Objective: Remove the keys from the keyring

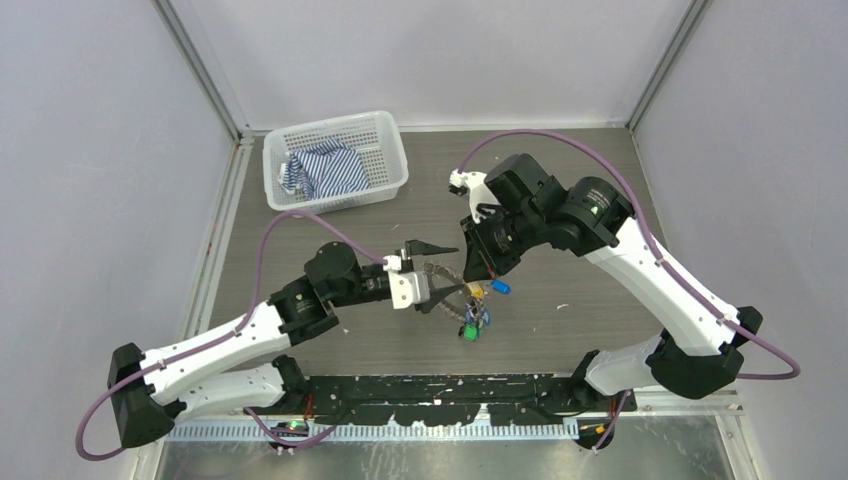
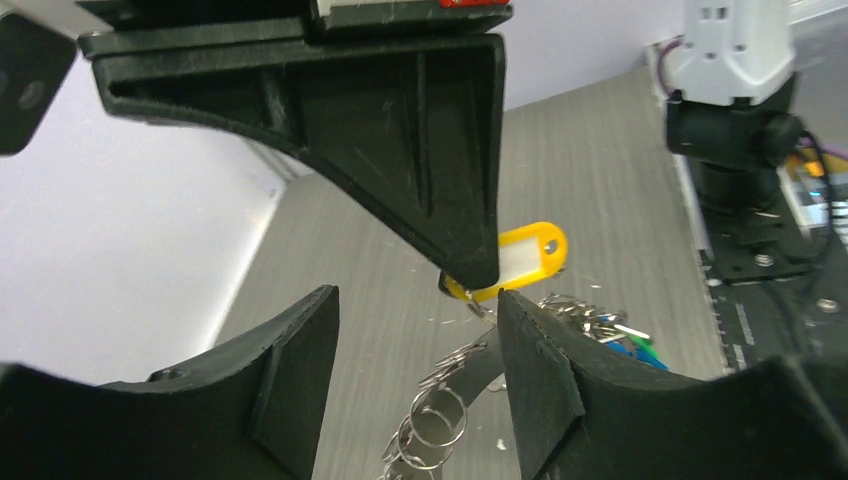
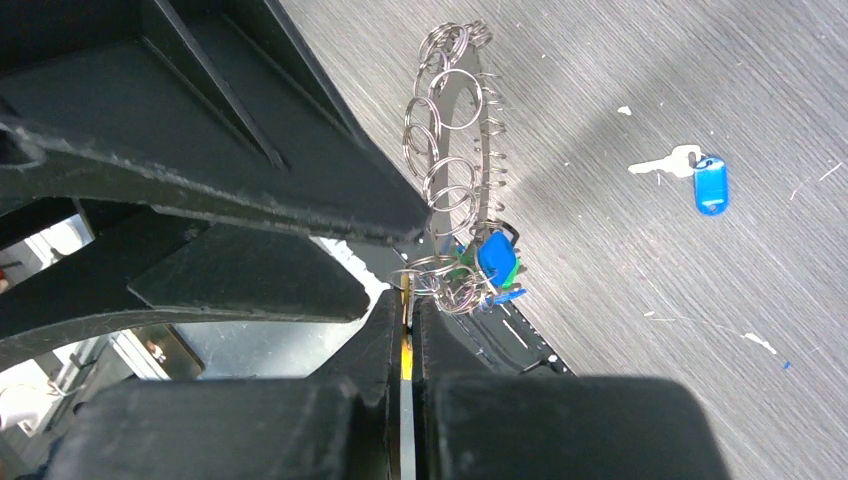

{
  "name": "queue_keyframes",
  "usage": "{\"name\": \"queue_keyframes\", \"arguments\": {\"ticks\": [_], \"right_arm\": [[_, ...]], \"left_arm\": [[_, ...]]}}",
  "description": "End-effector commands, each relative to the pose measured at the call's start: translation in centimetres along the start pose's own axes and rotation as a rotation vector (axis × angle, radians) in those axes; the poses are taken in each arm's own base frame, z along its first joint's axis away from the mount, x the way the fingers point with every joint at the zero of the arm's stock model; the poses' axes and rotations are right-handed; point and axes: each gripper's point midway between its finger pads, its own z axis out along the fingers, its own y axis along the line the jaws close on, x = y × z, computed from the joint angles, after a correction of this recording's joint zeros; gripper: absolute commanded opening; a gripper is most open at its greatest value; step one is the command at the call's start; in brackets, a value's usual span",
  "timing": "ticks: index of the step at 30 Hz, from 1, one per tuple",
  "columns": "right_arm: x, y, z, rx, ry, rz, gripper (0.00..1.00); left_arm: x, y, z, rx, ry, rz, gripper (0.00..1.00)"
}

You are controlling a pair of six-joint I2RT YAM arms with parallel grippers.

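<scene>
Grey wood-grain table (image 1: 430,190) is bounded by pale walls. At its centre the left gripper (image 1: 452,272) is set part open, its fingers (image 2: 300,350) standing either side of the keyring (image 3: 470,130); no grip on it is shown. The right gripper (image 3: 405,300) is closed fully on a yellow tag (image 2: 530,255), and the key on that tag is largely hidden by the finger. The keys (image 1: 470,325) are bunched at the ring's near side, too small to be counted. One blue-tagged key (image 3: 700,180) is laid apart on the table.
</scene>
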Motion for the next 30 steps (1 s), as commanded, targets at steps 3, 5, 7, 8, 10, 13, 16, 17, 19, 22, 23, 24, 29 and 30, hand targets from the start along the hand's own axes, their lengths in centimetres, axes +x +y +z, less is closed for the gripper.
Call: {"name": "queue_keyframes", "arguments": {"ticks": [3,5,7,8,10,13,16,17,19,22,23,24,29,30], "right_arm": [[-0.2,1.5,-2.8,-0.055,-0.079,-0.092,0.01],[-0.2,1.6,-3.0,-0.055,-0.085,-0.1,0.01],[0.0,1.8,-3.3,-0.059,-0.085,-0.108,0.01],[0.1,1.9,-3.3,-0.063,-0.081,-0.111,0.01],[0.3,2.2,-3.4,-0.077,-0.077,-0.12,0.01],[0.7,2.4,-3.3,-0.085,-0.064,-0.129,0.01],[0.8,2.5,-3.2,-0.082,-0.062,-0.132,0.01],[0.7,2.5,-3.2,-0.079,-0.063,-0.131,0.01],[0.5,2.4,-3.3,-0.073,-0.074,-0.13,0.01],[0.5,2.5,-3.3,-0.075,-0.074,-0.131,0.01],[0.5,2.6,-3.3,-0.077,-0.073,-0.13,0.01],[0.5,2.7,-3.2,-0.079,-0.071,-0.131,0.01],[0.4,2.9,-3.2,-0.081,-0.073,-0.134,0.01],[0.4,2.9,-3.2,-0.081,-0.072,-0.134,0.01]], "left_arm": [[-0.8,-2.7,0.2,0.171,-0.014,-0.075,0.6],[-0.6,-3.0,0.3,0.186,-0.006,-0.086,0.6],[-0.4,-3.0,0.5,0.183,-0.006,-0.088,0.61],[-0.1,-2.8,0.6,0.167,-0.005,-0.086,0.61],[0.0,-2.2,0.7,0.136,-0.013,-0.067,0.61],[-0.4,-1.5,0.8,0.098,-0.03,-0.033,0.62],[-0.6,-1.7,0.8,0.123,-0.025,-0.036,0.62],[-0.7,-1.9,0.9,0.137,-0.026,-0.045,0.61],[-0.7,-2.3,0.9,0.16,-0.029,-0.067,0.61],[-0.5,-3.0,1.0,0.184,-0.03,-0.099,0.61],[-0.6,-3.1,1.0,0.187,-0.036,-0.107,0.61],[-0.6,-3.2,1.1,0.192,-0.044,-0.112,0.61],[-0.6,-3.0,1.6,0.181,-0.068,-0.118,0.61],[-0.6,-2.8,1.7,0.171,-0.072,-0.117,0.61]]}}
